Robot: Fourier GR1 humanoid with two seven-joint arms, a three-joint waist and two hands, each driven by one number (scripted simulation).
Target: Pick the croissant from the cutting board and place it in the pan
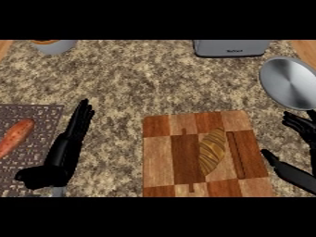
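Croissant [213, 149] lies on the board [167, 157]. Pan [292, 83] sits beyond the board's far right corner. Right hand [315, 139] beside the board, fingers spread; left hand [68, 146] left of it, fingers straight.

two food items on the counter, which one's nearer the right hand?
The croissant, lying on the checkered cutting board, just left of the right hand. The orange sweet potato lies on the patterned mat at far left, beyond the left hand.
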